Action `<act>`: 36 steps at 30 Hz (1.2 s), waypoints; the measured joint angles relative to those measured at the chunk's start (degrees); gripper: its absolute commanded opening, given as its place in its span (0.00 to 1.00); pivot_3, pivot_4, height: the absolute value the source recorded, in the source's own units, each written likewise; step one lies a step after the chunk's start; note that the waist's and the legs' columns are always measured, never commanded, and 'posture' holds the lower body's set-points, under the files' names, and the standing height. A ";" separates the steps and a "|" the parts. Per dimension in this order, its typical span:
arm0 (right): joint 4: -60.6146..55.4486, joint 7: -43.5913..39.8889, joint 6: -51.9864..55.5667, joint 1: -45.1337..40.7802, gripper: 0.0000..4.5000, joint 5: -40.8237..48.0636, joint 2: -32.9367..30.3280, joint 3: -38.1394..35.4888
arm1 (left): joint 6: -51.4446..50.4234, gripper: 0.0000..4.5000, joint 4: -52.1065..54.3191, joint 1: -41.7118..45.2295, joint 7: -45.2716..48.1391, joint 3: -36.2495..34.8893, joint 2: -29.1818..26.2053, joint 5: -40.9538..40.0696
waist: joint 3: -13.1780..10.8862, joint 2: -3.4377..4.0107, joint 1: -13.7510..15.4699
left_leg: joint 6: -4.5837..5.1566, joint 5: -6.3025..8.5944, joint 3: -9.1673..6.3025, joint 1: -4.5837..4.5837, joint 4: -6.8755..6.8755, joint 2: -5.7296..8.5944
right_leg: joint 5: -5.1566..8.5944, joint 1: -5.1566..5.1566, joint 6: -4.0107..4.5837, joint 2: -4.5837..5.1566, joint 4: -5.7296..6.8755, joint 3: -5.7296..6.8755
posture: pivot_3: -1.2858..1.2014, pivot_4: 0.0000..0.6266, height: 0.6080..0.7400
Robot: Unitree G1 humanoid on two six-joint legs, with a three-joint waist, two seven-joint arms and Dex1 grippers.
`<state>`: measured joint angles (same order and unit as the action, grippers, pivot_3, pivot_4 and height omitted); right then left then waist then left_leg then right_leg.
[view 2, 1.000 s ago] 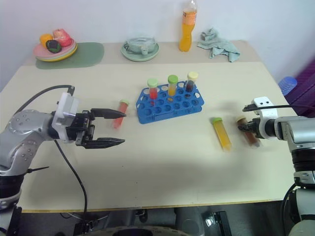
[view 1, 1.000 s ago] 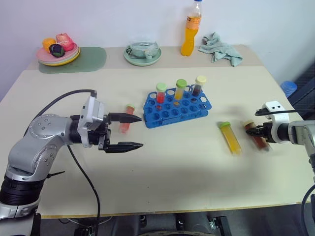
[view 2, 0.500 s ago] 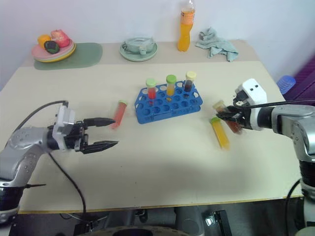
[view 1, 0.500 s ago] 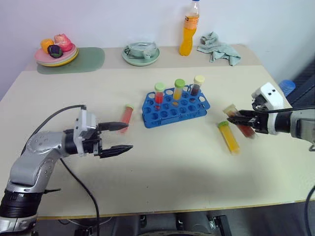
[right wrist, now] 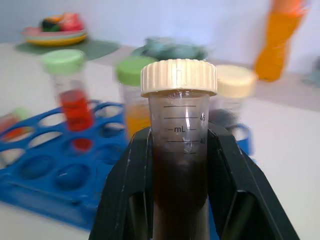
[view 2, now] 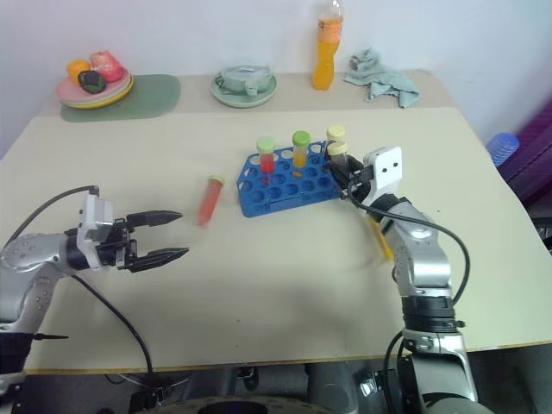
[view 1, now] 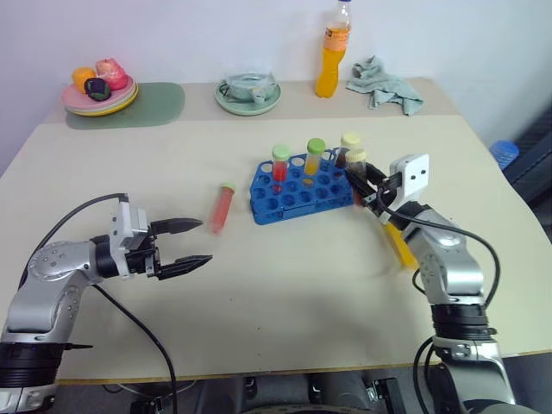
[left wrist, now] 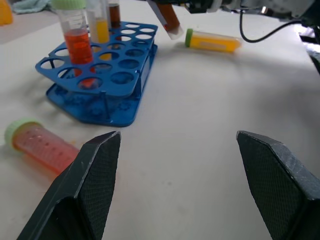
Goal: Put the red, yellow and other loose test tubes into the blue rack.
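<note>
Right wrist view: right gripper [right wrist: 181, 170] clamps a brown test tube [right wrist: 179, 150] beside the blue rack [view 1: 308, 186]; left gripper [view 1: 191, 242] gapes empty.

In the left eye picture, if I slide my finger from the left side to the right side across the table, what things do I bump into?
Left gripper, open → loose red tube lying flat → blue rack → brown tube held by the right gripper → yellow tube lying flat.

Beige table [view 1: 285, 293], pale wall [view 1: 172, 34]
</note>
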<state>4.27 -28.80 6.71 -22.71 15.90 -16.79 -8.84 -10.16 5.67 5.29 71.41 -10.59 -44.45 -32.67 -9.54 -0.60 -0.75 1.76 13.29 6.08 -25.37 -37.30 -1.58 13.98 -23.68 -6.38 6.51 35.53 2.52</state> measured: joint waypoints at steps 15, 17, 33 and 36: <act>3.21 -3.24 -1.21 -2.35 0.19 1.93 -6.46 0.38 | -0.49 0.84 2.41 -1.25 -2.22 -0.35 0.21 -0.37 | -0.02 0.03 0.09 | -0.20 -0.12 -0.04 0.00 0.04 -0.04 | 0.02 -0.23 -0.01 0.03 0.45 -0.01 | 0.52 0.24 1.00; -0.22 -6.17 7.10 -1.91 0.19 4.12 -13.12 -0.09 | -0.74 0.84 3.19 -1.55 -2.96 -0.35 0.24 -0.37 | -0.03 0.04 -0.05 | -0.19 -0.11 -0.04 0.00 0.03 -0.05 | 0.11 -0.27 0.15 0.05 0.48 -0.02 | 0.52 0.24 1.00; 32.04 -28.55 28.56 -20.60 0.19 -1.96 -36.48 12.47 | -3.56 0.84 6.82 -0.48 -5.21 0.88 2.15 -0.51 | -0.03 0.05 -0.15 | -0.17 -0.11 0.03 -0.09 0.07 -0.05 | 0.14 -0.43 0.21 0.05 0.46 -0.04 | 0.52 0.24 1.00; 41.07 -30.56 23.84 -23.13 0.19 -6.51 -35.27 15.52 | -3.03 0.84 6.60 -0.73 -4.87 0.84 2.41 -0.48 | -0.03 0.05 -0.19 | -0.17 -0.11 0.06 -0.11 0.06 -0.04 | 0.12 -0.43 0.17 0.05 0.46 -0.03 | 0.52 0.24 1.00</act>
<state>45.33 -59.36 30.54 -45.85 9.39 -52.05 6.69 -13.19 12.27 4.56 66.54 -9.75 -42.04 -33.15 -9.57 -0.55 -0.94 1.59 13.18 6.14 -25.47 -37.24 -1.62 14.09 -24.11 -6.21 6.55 36.00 2.49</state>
